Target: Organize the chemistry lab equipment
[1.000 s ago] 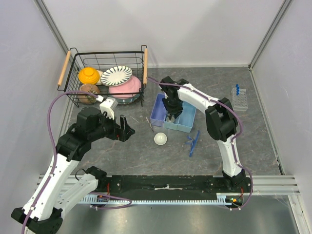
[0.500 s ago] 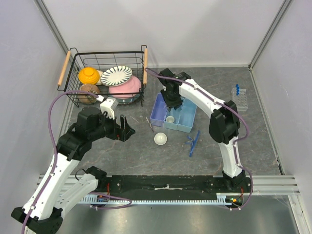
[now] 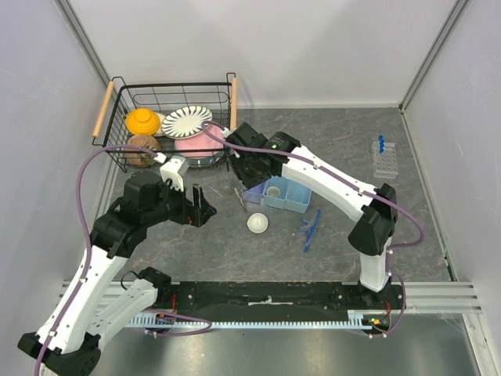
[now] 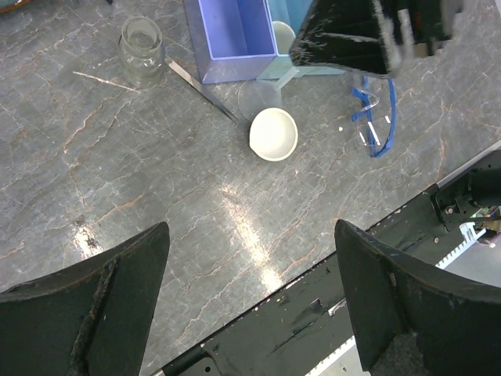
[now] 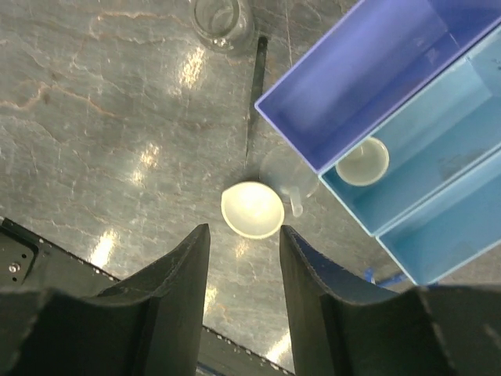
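Note:
My right gripper (image 3: 247, 177) (image 5: 243, 233) is open and empty, hovering left of the blue divided tray (image 3: 298, 197) (image 5: 368, 55). The tiny white cup (image 3: 273, 190) (image 5: 362, 161) sits in the tray's light blue compartment. The white dome-shaped dish (image 3: 257, 223) (image 5: 252, 210) lies on the table just beyond my right fingertips. The thin metal spatula (image 3: 241, 200) (image 4: 202, 90) lies left of the tray. Blue-framed safety glasses (image 3: 309, 229) (image 4: 376, 117) lie right of the dish. The clear tube rack (image 3: 383, 160) with blue-capped tubes stands far right. My left gripper (image 3: 201, 205) (image 4: 250, 235) is wide open and empty.
A black wire basket (image 3: 117, 149) with striped, pink and orange crockery stands at the back left. A small glass jar (image 4: 142, 51) (image 5: 221, 19) stands near the spatula's far end. A clear funnel-like piece (image 5: 288, 178) lies between dish and tray.
My right gripper has risen out of the tray and swung left, leaving the tiny white cup in the light blue compartment. The left arm has not moved.

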You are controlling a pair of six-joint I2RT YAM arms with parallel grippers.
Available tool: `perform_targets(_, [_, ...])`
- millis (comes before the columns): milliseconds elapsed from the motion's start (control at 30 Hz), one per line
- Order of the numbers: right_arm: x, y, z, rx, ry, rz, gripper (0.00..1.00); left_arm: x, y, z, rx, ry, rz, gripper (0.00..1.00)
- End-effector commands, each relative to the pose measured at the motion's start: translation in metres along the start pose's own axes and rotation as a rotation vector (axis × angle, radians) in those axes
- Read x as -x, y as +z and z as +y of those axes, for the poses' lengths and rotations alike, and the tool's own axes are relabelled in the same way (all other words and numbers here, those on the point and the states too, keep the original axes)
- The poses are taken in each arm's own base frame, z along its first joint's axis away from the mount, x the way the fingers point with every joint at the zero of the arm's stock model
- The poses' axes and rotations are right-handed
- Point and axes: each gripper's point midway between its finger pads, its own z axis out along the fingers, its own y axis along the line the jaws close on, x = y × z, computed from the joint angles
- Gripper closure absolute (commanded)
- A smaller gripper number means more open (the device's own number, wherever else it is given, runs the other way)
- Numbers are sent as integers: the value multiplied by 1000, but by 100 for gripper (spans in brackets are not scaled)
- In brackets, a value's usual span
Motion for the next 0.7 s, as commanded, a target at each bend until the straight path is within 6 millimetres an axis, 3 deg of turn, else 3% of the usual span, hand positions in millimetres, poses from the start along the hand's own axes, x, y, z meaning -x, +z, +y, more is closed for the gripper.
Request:
perform_targets(0, [24, 23, 8, 38, 72, -89, 51, 23, -16, -5, 8, 29, -76, 8])
perform_targets(167, [50, 53, 19, 43, 80, -124, 50, 26, -24, -4, 28, 26, -86, 8])
perform_targets(267, [57, 85, 28, 47, 72, -110, 50, 25, -27, -3, 36, 24, -88, 8])
perform_targets(300, [66, 85, 31, 61, 75, -127, 50, 23, -27, -2, 38, 20, -82, 8])
perform_targets(433, [67, 106, 39, 79, 74, -109, 39, 22, -27, 0, 52, 24, -75, 8])
perform_targets(667, [63, 125, 35, 79, 78, -96, 33, 22, -23, 3, 61, 27, -63, 8])
